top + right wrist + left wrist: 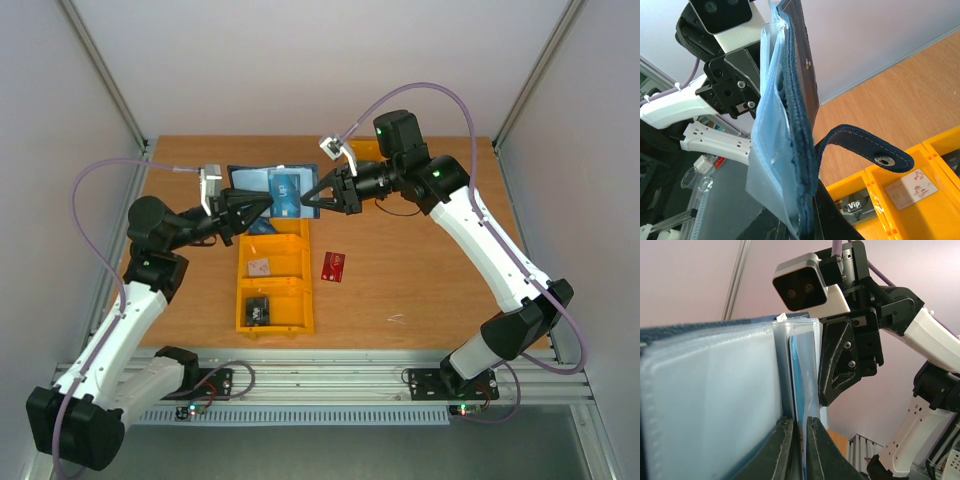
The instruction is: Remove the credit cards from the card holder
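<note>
Wood desk, white walls. Card holder held aloft nr far edge, centre, clamped between left pincer and right pincer. Risk: sleeve pinched w/ card, so holder could be yanked free.

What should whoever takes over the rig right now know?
Grippers: left gripper has its jaws shut on a clear pocket leaf of the card holder. The right gripper has its jaws shut on the opposite navy edge. The holder is held upright and open between them, off the table.
Done: one red card lies on the table, right of the yellow tray. A pale card and a dark card lie in its compartments; origin unknown.
Left: a blue card sits in a pocket. I cannot tell if there are more.
</note>
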`<state>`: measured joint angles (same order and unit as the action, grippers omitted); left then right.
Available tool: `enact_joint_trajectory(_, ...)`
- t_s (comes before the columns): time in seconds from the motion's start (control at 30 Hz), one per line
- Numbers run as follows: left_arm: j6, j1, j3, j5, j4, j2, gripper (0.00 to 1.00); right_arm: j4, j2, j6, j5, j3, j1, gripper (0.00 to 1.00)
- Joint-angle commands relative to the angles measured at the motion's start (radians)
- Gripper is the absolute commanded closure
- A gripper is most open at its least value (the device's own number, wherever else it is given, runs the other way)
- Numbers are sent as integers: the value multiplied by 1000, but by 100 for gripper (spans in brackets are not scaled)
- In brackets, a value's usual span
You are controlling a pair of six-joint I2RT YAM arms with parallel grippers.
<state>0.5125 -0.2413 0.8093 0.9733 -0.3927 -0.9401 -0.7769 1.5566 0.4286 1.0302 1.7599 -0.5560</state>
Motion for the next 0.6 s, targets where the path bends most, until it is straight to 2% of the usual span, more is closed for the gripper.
enact_joint_trajectory(0.0, 7, 10, -5, -18, -31, 30, 89, -20, -22, 11, 19, 13, 1, 99)
enact_joint_trajectory(0.07, 3, 10, -5, -14, -29, 28, 89, -20, -20, 9, 26, 13, 1, 99)
enact_joint_trajectory(0.17, 1, 10, -4, -9, -29, 23, 99, -16, -22, 8, 23, 15, 2, 99)
enact_joint_trajectory(0.57, -14, 32, -2, -15, 17, 25, 100, -40, -45, 25, 15, 0, 29, 99)
